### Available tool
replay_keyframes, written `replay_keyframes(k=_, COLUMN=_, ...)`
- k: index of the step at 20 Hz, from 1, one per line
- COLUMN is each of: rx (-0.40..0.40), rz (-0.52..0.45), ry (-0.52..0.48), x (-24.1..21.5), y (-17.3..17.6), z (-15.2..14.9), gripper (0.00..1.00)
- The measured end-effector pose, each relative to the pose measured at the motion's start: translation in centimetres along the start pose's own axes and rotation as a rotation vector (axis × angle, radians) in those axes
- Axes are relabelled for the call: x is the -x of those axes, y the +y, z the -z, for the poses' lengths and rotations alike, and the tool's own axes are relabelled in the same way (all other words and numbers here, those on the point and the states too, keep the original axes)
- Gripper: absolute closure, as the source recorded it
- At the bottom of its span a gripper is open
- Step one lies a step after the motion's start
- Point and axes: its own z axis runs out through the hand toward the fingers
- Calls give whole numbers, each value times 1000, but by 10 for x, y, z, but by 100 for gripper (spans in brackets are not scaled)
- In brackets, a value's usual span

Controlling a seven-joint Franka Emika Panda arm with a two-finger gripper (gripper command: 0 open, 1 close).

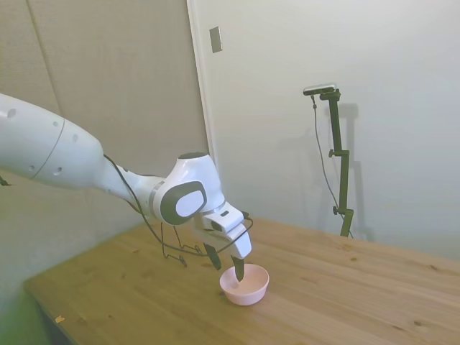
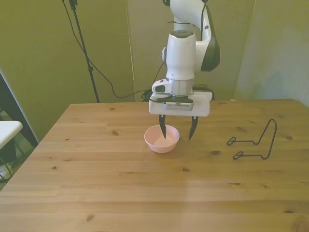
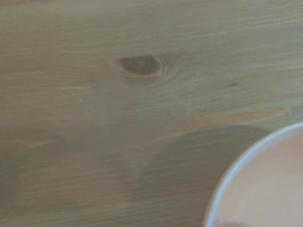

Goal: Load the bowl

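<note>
The pink bowl (image 2: 161, 138) sits mid-worktop (image 2: 120, 193), smooth, shallow, narrow base, so I reckon it could tip or skid on the grainy wood if the claw (image 2: 178, 132) closes off-centre; its jaws are open, straddling the rim, one finger inside. Beyond the bowl toward the front view's right lies a thin black wire rack (image 2: 253, 142)

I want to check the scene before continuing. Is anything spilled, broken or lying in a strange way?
Nothing stands out. The pink bowl sits upright and empty, the open claw straddles its rim, and the wire rack stands apart on the table.
</note>
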Motion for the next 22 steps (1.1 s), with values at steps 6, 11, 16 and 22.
replay_keyframes(k=6, rx=21, rz=-13, ry=-10, x=-5, y=6, z=-14, gripper=100)
replay_keyframes(k=11, rx=23, rz=-19, ry=-10, x=-7, y=9, z=-15, gripper=100)
replay_keyframes(k=16, rx=24, rz=-25, ry=-13, x=-8, y=12, z=-16, gripper=100)
replay_keyframes(k=22, rx=21, rz=-34, ry=-17, x=-9, y=13, z=-16, gripper=100)
